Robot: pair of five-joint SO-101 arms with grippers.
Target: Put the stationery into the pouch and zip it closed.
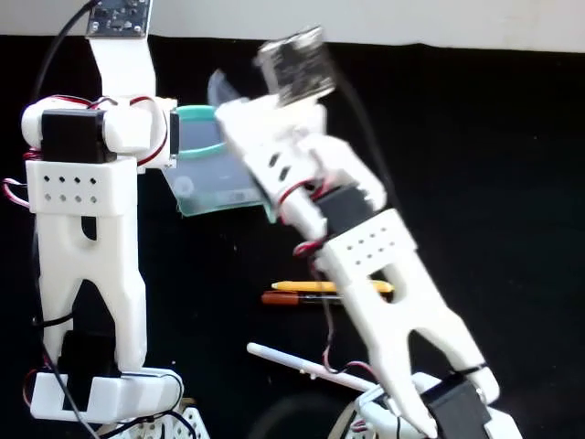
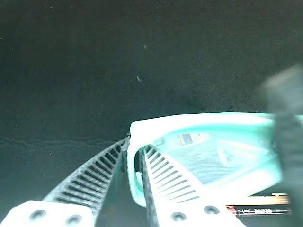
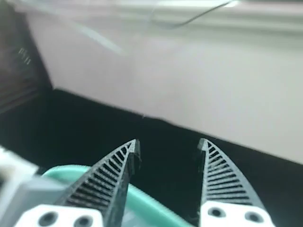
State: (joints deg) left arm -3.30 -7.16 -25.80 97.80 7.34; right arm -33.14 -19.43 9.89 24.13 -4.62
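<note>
The left gripper (image 2: 133,143) pinches the teal pouch (image 2: 213,158) by its edge; the right gripper (image 3: 168,145), jaws wide and empty, should settle squarely over the yellow pen (image 1: 331,286) before closing.

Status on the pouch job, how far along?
Done: left tool grips the edge of the translucent teal pouch. In hand: the open, empty right tool is at the pouch's rim. Left: the yellow pen, brown pen and white pen lie on the black table; all three need loading, then zipping.
</note>
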